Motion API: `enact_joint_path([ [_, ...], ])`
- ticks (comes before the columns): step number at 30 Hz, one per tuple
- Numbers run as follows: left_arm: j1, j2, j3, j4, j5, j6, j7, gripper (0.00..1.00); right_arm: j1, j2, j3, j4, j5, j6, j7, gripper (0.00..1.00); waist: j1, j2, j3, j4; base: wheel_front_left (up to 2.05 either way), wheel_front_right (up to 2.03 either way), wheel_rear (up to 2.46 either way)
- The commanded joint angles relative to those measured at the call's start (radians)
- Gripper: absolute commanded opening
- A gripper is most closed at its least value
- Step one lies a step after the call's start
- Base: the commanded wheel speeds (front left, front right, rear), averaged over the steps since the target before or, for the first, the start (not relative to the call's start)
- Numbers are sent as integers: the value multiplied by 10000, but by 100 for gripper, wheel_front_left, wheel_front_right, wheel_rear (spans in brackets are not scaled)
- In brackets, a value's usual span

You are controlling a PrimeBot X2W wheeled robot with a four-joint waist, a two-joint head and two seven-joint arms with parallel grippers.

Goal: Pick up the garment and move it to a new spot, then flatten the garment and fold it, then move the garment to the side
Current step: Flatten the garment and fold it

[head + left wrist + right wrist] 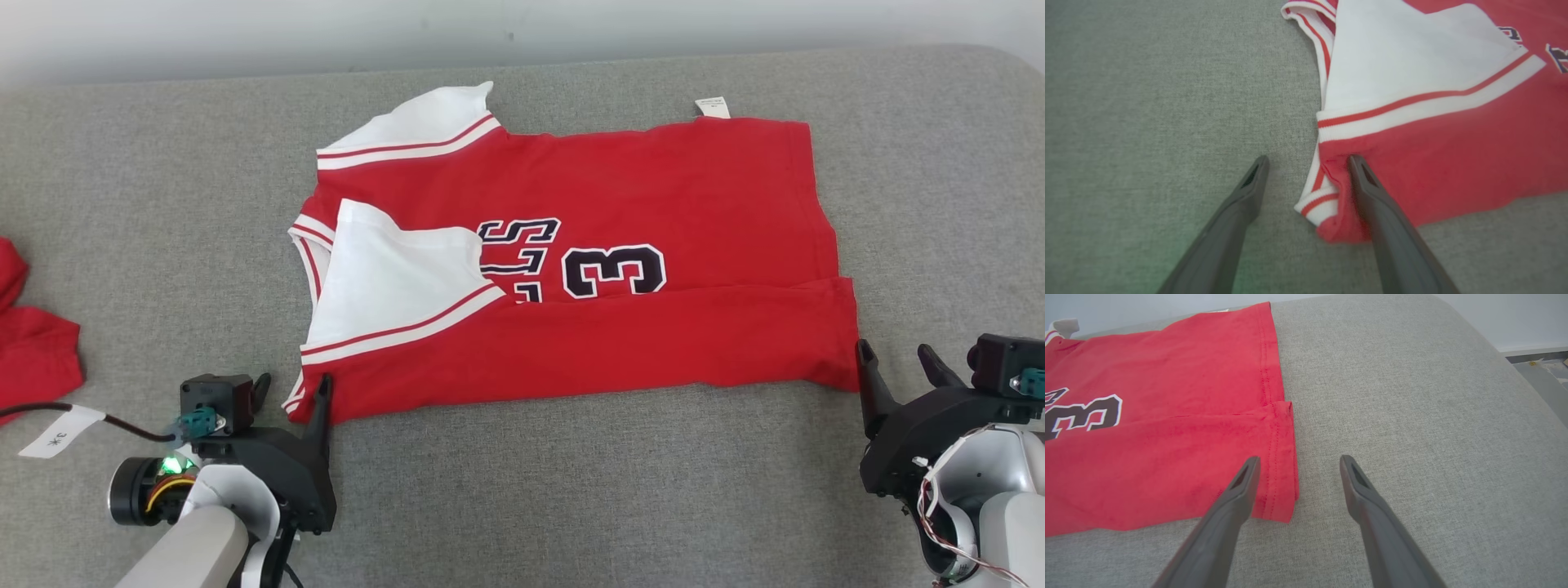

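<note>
Two grippers sit low over the grey bench in the head view, both spread wide and empty. The left gripper is at the near-left corner of the red jersey, which lies flat mid-bench, and the right gripper is at its near-right corner. Left wrist view: one finger crosses the jersey's corner, the other bare bench. Right wrist view: one finger overlaps the hem corner, the other stands beside it.

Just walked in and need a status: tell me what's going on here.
A two-armed robot is folding a red and white jersey on a grey table. The jersey's near edge is already folded over. Both claws stand open, nothing gripped: the left claw at the near left corner, the right claw at the near right corner.
</note>
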Motion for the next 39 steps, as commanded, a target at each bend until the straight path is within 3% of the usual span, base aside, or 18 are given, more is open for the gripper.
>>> enact_joint_path([
  [1,542,-118,-333,71,-66,61,377,100,32,50,-44,17,-48,10,-69,100,2,1,-8,7,0,0,0],
  [5,819,-31,-463,-405,64,317,538,100,102,69,-135,-11,-66,10,-82,100,2,1,-3,49,0,0,0],
  [6,862,-17,-490,-673,102,448,520,91,120,79,-173,-23,-87,10,-66,100,2,1,11,71,0,0,0],
  [7,862,-17,-490,-673,102,448,520,91,120,79,-173,-23,-87,10,-66,100,2,1,11,71,0,0,0],
  [10,931,-23,-511,-935,118,592,564,49,123,91,-213,-39,-129,10,-25,100,2,1,41,101,0,0,0],
  [11,919,-28,-514,-982,96,617,596,45,114,93,-211,-35,-148,10,-14,100,2,1,54,105,0,0,0],
  [12,912,-19,-516,-1002,86,630,617,26,91,89,-204,-22,-161,10,11,100,2,1,66,103,0,0,0],
  [14,837,-23,-517,-1033,128,649,588,0,3,70,-227,24,-261,10,44,100,2,1,88,94,0,0,0],
  [32,436,-147,-474,-903,163,639,224,0,-1132,-55,207,2147,-31,10,926,100,2,1,364,289,0,0,0],
  [33,425,-136,-467,-881,156,627,188,0,-1171,-45,263,2228,11,12,974,91,2,1,367,312,0,0,0],
  [34,416,-130,-463,-852,150,612,185,0,-1245,-25,316,2312,75,13,1013,49,2,1,364,332,0,0,0],
  [35,413,-123,-462,-831,143,602,183,0,-1296,-16,351,2373,101,21,1029,36,2,1,354,350,0,0,0],
  [36,415,-114,-468,-817,137,586,172,0,-1323,-14,390,2411,133,21,1026,0,2,1,340,367,0,0,0],
  [39,478,-137,-513,-777,116,582,134,0,-1250,-80,405,2443,228,19,1058,0,2,1,249,416,0,0,0],
])
